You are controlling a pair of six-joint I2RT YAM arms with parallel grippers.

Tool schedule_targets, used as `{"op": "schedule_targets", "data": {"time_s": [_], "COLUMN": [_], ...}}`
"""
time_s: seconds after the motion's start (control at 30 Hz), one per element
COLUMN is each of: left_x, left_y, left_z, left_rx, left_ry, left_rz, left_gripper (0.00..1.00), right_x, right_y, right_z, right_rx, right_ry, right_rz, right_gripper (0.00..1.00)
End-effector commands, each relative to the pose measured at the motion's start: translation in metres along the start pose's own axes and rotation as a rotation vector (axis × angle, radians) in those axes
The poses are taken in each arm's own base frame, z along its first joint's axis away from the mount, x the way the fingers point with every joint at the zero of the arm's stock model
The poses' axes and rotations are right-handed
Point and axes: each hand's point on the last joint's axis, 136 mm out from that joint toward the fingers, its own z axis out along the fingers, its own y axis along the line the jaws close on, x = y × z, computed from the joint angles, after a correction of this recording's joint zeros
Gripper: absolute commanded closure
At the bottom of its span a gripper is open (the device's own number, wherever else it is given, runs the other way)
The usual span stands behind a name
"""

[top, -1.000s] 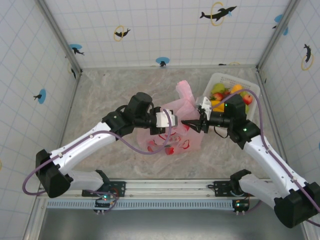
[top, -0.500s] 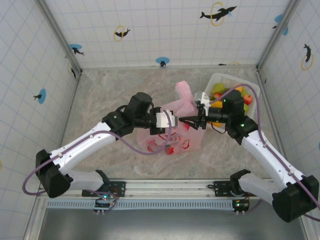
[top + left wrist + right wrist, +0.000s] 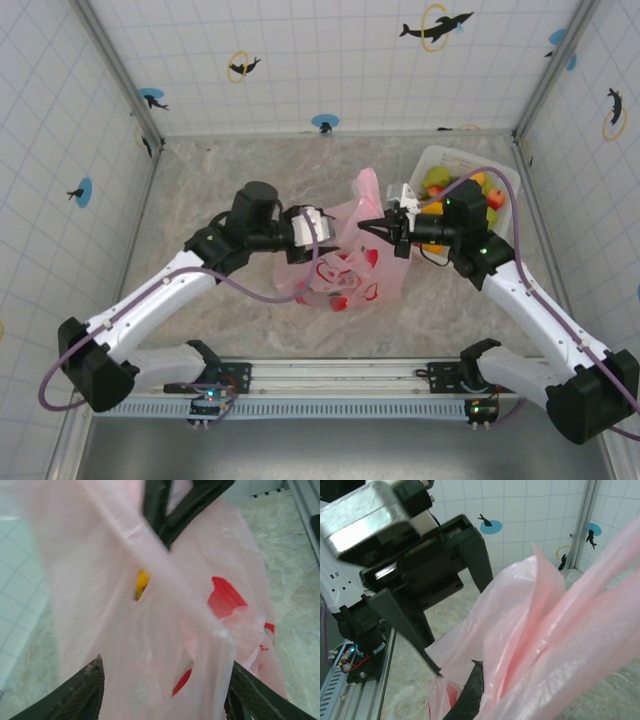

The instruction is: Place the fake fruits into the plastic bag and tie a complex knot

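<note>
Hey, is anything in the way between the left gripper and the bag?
Nothing visible. The left gripper is open, and the bag lies between its jaws. Just ahead, the right gripper is pinching the same bag.

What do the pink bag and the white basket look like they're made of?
The bag: thin plastic film, translucent pink with a slight sheen. It crinkles and folds, and a yellow shape shows through it. The basket: probably rigid moulded plastic, white. Its rim keeps a firm rounded-rectangle outline.
</note>
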Motion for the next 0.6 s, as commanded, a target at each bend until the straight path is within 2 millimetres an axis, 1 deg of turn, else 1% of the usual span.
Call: {"op": "schedule_targets", "data": {"time_s": [0.0, 0.17, 0.27, 0.4, 0.57], "left_x": [-0.020, -0.017, -0.020, -0.023, -0.024], "left_y": [0.010, 0.020, 0.023, 0.019, 0.023], "left_z": [-0.021, -0.023, -0.020, -0.007, 0.006], "left_rx": [-0.055, -0.087, -0.051, 0.042, 0.092], "left_ry": [-0.129, -0.160, -0.195, -0.230, -0.244], "left_rz": [-0.009, -0.036, -0.065, -0.097, -0.134], "left_gripper": [0.26, 0.09, 0.03, 0.02, 0.02], "right_x": [-0.024, -0.023, -0.023, -0.024, -0.024], "right_y": [0.002, 0.003, 0.004, 0.004, 0.005], "right_z": [-0.004, -0.005, -0.004, -0.005, -0.005], "right_rx": [0.007, 0.009, 0.007, 0.012, 0.013], "right_ry": [-0.045, -0.045, -0.044, -0.046, -0.046], "right_rz": [-0.059, -0.062, -0.060, -0.064, -0.064], "right_gripper": [0.97, 0.96, 0.96, 0.96, 0.95]}}
